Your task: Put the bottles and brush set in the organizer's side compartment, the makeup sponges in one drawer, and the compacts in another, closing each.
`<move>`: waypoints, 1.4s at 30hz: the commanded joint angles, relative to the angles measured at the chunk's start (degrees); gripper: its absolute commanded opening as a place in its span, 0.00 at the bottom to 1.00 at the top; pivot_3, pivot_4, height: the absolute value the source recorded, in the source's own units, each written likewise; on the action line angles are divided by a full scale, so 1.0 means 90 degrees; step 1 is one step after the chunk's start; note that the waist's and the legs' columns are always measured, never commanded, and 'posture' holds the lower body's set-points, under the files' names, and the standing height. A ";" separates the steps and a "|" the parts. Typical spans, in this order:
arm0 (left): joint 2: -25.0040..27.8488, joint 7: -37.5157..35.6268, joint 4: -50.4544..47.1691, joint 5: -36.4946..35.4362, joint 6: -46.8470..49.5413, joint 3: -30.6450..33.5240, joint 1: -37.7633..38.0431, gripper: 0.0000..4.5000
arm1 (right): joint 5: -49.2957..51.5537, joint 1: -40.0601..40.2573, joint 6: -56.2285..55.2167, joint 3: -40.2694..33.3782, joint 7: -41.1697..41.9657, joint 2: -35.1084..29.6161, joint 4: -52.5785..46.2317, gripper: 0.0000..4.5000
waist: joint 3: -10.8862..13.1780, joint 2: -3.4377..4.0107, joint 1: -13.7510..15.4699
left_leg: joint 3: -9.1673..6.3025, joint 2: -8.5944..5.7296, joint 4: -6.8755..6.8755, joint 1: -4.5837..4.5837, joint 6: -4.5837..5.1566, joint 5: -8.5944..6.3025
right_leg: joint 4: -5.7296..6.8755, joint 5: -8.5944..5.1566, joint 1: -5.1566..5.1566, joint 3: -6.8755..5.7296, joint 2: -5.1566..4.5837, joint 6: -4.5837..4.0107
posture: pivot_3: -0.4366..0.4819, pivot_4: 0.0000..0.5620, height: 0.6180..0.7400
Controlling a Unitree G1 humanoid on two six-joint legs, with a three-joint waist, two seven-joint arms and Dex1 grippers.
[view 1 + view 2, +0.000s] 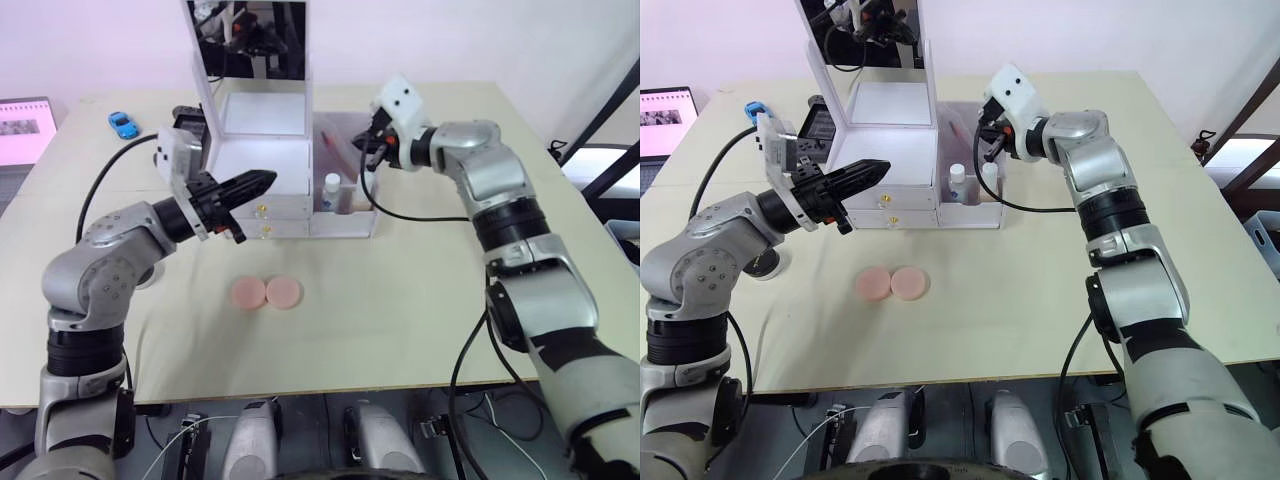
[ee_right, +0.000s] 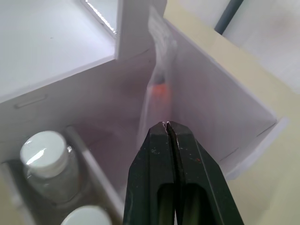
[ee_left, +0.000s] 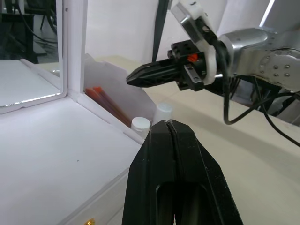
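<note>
right gripper [image 2: 167, 124] pressed shut, empty, poised over the side compartment [image 1: 345, 170] of the organizer [image 1: 262, 160]; brush set [image 2: 158, 89] leans inside just past its tips, two bottles [image 2: 46, 154] stand below. left gripper [image 1: 268, 180] also shut, empty, above the drawers. makeup sponges [image 1: 266, 293] lie touching on the table [image 1: 400, 300].
</note>
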 commanded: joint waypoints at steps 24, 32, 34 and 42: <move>-0.0012 0.0146 -0.0280 0.0039 -0.0229 0.0126 0.0027 0.00 | -0.0267 -0.0796 -0.0637 -0.0362 -0.0173 0.0412 0.1587 0.01 | 0.0001 0.0001 -0.0002 | 0.0004 0.0003 0.0004 -0.0001 -0.0001 0.0000 | 0.0018 -0.0002 -0.0009 0.0002 0.0001 -0.0003 | 0.48 0.27 1.00; -0.0054 0.0198 -0.0308 0.0063 -0.0253 0.0091 0.0083 0.00 | -0.0432 -0.1209 -0.1454 -0.0631 -0.0812 0.0209 0.2253 0.01 | 0.0001 0.0001 -0.0011 | 0.0006 0.0004 0.0000 0.0000 -0.0001 0.0000 | 0.0019 -0.0002 -0.0011 0.0006 0.0002 -0.0003 | 0.48 0.27 1.00; -0.0069 0.0184 -0.0257 0.0083 -0.0262 0.0060 0.0034 0.00 | -0.0382 -0.1225 -0.1406 -0.0685 -0.0651 0.0201 0.2126 0.01 | 0.0001 0.0002 -0.0026 | 0.0006 0.0004 0.0000 0.0000 -0.0001 0.0000 | 0.0019 -0.0002 -0.0012 0.0007 0.0003 -0.0003 | 0.48 0.27 1.00; -0.0008 -0.0041 -0.0029 0.0173 -0.0272 -0.0005 -0.0117 0.00 | 0.0085 -0.0567 -0.0220 -0.0923 0.0263 -0.0289 -0.0109 0.01 | 0.0002 0.0003 0.0017 | 0.0005 0.0004 -0.0004 -0.0001 -0.0001 0.0000 | 0.0019 -0.0002 -0.0012 0.0006 0.0003 -0.0003 | 0.48 0.27 1.00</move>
